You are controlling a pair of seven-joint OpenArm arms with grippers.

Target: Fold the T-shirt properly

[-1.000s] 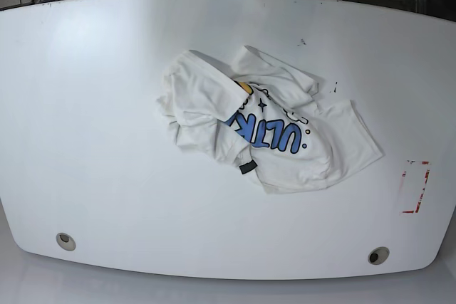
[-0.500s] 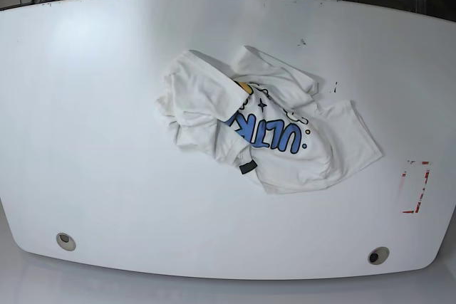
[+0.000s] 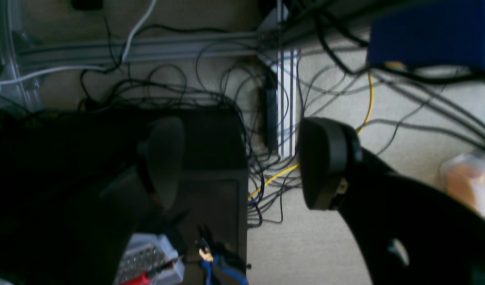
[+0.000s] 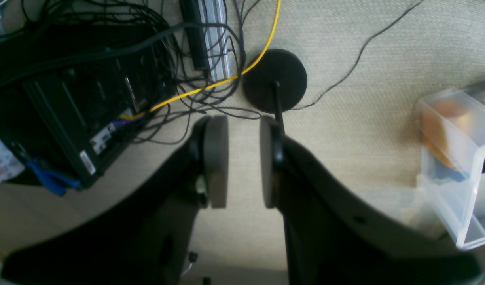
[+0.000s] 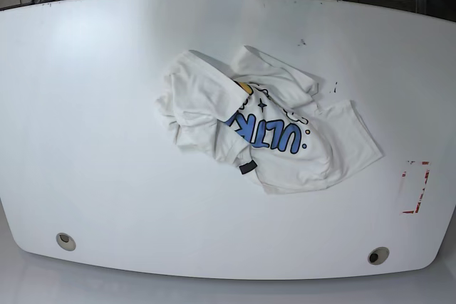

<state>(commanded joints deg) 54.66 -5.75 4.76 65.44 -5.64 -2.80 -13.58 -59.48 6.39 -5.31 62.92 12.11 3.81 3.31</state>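
While the large white cotton T-shirt with blue lettering (image 5: 267, 129) lies crumpled mid-table (image 5: 92, 133), neither arm is near it. Right gripper (image 4: 243, 162): pads nearly together, gripping nothing. Left gripper (image 3: 238, 162): spread wide, also without a load. Cloth looks light, limp, non-slippery; I'd pinch the hem corner at right.

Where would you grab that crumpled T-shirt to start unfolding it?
Probably the loose right-hand flap of the T-shirt in the base view, approached from that side: it lies flat and single-layered on the table, while the middle is bunched over itself.
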